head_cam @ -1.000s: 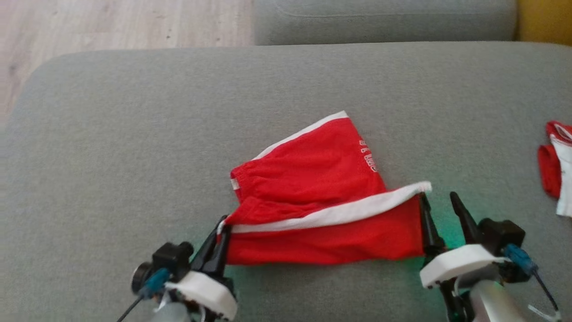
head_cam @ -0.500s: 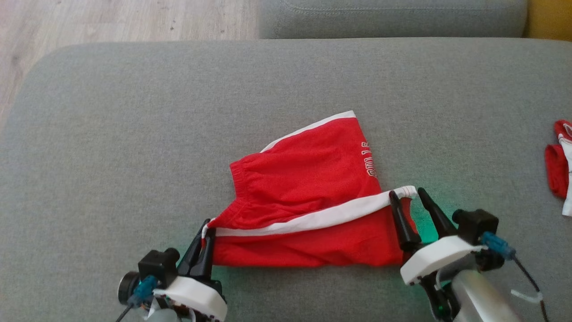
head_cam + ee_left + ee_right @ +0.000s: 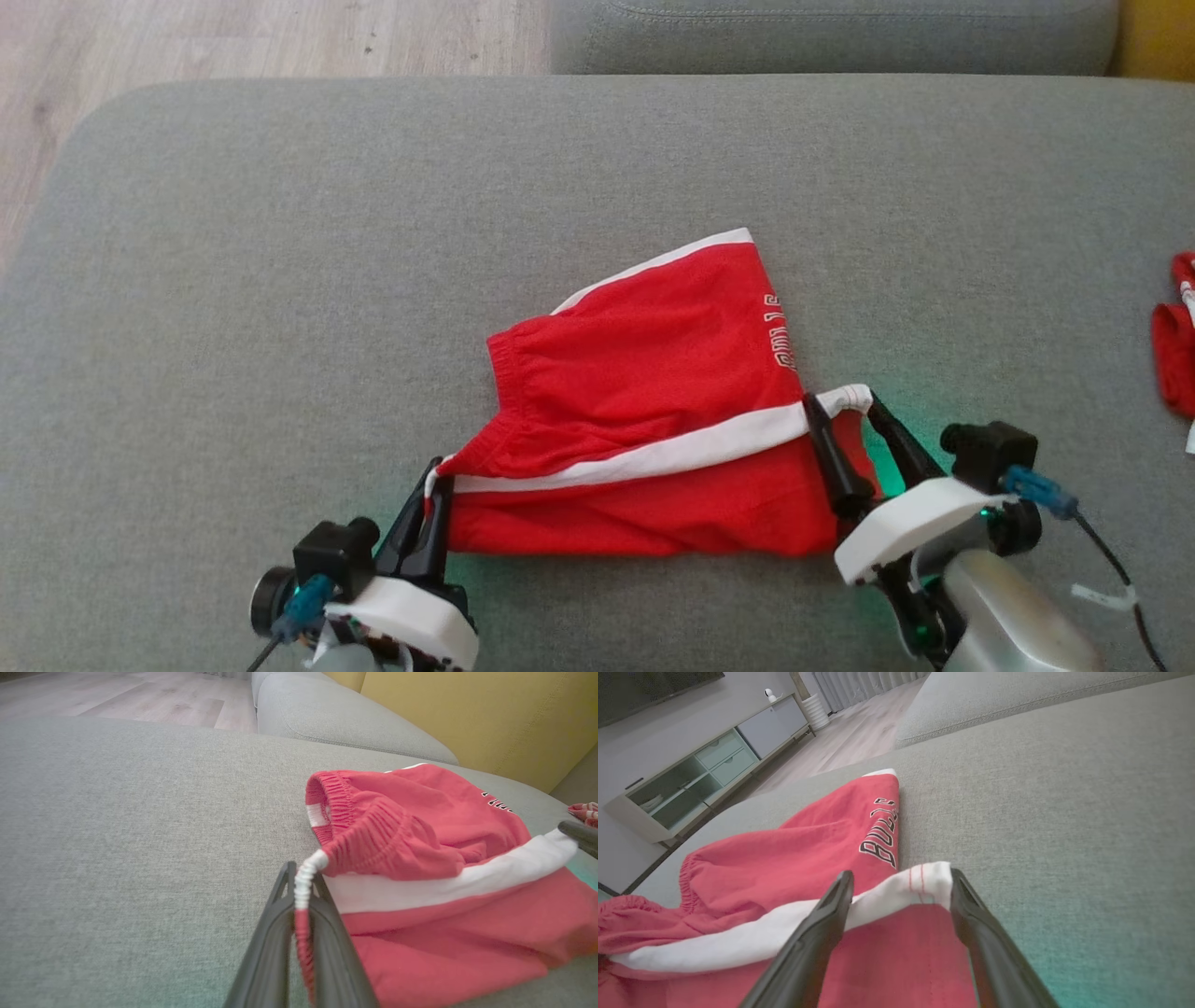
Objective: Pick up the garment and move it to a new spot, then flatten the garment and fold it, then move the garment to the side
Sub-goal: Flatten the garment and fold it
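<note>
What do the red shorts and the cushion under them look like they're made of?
The shorts look like a soft matte knit, probably cotton or a blend: they crease and bunch loosely, and the waistband is gathered elastic. The cushion looks like matte grey woven upholstery: a fine flecked weave shows up close, but the fibre is unclear.

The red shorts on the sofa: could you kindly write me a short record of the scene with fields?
surface: grey sofa cushion
garment: red shorts with a white stripe, partly folded over, lying on the cushion
left hand: shut on the waistband end
right hand: open, one finger on each side of the white hem corner
other item: red and white cloth, apart from the shorts, at the right edge of the head view
</note>
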Robot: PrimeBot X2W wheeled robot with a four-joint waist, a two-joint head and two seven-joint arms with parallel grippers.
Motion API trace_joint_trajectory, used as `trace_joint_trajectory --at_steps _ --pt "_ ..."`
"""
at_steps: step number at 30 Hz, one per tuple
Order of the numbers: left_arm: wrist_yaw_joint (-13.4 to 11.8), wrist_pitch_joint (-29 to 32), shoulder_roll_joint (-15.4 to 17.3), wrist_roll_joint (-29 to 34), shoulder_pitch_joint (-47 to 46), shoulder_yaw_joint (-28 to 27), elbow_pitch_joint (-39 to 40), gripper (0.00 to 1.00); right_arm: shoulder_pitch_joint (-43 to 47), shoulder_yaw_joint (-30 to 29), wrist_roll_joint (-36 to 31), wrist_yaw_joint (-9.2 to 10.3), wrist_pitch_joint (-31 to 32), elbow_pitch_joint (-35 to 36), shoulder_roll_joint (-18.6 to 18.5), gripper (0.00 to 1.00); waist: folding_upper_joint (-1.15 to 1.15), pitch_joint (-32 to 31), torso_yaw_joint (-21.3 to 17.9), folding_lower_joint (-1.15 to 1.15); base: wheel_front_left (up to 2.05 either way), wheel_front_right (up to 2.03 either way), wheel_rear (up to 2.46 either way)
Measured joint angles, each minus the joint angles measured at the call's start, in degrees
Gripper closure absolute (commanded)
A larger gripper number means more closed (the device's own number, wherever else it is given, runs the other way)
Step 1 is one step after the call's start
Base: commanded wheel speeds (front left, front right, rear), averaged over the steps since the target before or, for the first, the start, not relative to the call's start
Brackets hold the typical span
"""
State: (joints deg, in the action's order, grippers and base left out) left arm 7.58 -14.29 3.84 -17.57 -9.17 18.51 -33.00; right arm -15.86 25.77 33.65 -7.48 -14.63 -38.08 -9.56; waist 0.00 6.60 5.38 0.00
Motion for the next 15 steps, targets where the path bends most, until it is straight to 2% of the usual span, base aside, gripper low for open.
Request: trace_joint_trajectory --at_steps 7,9,10,12,13,15 --pt "0.0 0.0 -0.04 0.0 0.01 0.01 -0.07 1.0 -0.22 2.7 3.42 0.0 0.0 0.07 -0.68 0.0 0.0 -0.17 0.02 0.0 0.0 0.0 0.0" --pt "0.0 0.0 -0.04 0.0 0.01 0.01 -0.09 1.0 -0.22 3.57 4.59 0.0 0.0 0.04 -1.03 0.29 0.0 -0.21 0.01 0.0 0.0 0.0 0.0" --pt "0.0 0.0 -0.05 0.0 0.01 0.02 -0.09 1.0 -0.22 3.74 5.15 0.0 0.0 0.03 -1.18 0.51 0.0 -0.23 0.01 0.0 0.0 0.0 0.0" --pt "0.0 0.0 -0.04 0.0 0.01 0.03 -0.1 1.0 -0.25 3.76 5.73 0.0 0.0 0.04 -1.48 0.74 0.0 -0.27 0.03 0.0 0.0 0.0 0.0" --pt "0.0 0.0 -0.04 0.0 0.01 0.04 -0.12 1.0 -0.27 3.65 6.14 0.0 0.0 0.03 -1.56 0.97 0.0 -0.32 0.05 0.0 0.0 0.0 0.0" --pt "0.0 0.0 -0.04 -0.01 0.0 0.12 -0.14 1.0 -0.35 3.65 6.38 0.0 0.0 -0.05 -1.62 1.0 0.0 -0.39 0.16 0.0 0.0 0.0 0.0"
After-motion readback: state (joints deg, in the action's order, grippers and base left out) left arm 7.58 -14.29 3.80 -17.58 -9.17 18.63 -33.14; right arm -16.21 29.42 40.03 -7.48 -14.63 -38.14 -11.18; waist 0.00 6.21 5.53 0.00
